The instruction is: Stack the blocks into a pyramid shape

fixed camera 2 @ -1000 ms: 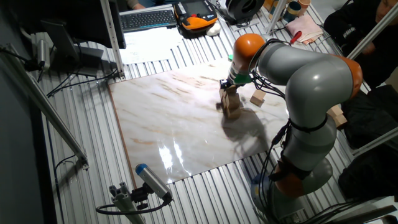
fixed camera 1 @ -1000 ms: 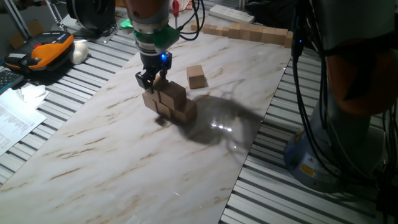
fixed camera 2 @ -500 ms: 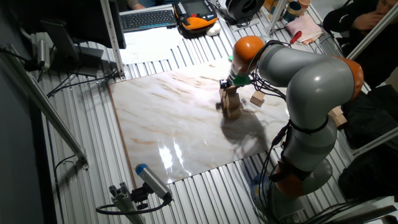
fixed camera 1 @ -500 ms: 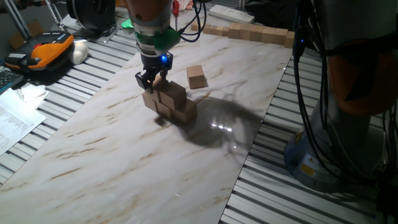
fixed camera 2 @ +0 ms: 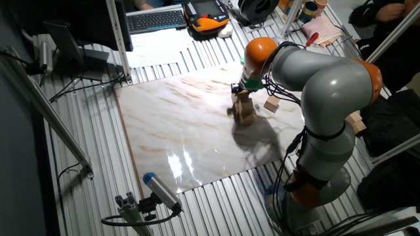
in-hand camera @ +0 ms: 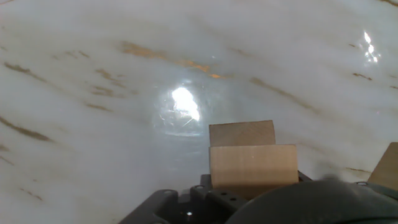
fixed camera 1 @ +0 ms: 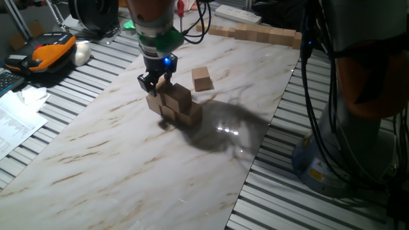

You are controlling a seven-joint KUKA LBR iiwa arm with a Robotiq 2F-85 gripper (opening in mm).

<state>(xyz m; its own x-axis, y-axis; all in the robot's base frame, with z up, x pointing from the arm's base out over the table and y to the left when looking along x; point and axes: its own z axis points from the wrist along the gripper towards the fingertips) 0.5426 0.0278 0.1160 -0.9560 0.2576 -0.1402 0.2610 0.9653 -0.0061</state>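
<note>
Five tan blocks form a stack (fixed camera 1: pixel 176 103) in the middle of the marble board (fixed camera 1: pixel 128 160), with a lower row and two blocks on top. The same stack (fixed camera 2: pixel 244 111) shows under the arm in the other fixed view. My gripper (fixed camera 1: pixel 153 83) stands over the stack's left upper block (fixed camera 1: pixel 163 88), with its fingers on either side of the block and slightly spread. The hand view shows that block (in-hand camera: pixel 252 165) close below the hand and a lower block (in-hand camera: pixel 242 133) beyond it. One loose block (fixed camera 1: pixel 201 78) lies to the right behind the stack.
A long joined row of tan cubes (fixed camera 1: pixel 255 32) lies along the board's far edge. An orange tool (fixed camera 1: pixel 48 51), papers and cables sit on the slatted table to the left. The arm's base (fixed camera 2: pixel 315 177) stands off the board's right side.
The gripper has stayed in place at the stack's left upper block, and its fingers look a little wider apart. The blocks have not moved.
</note>
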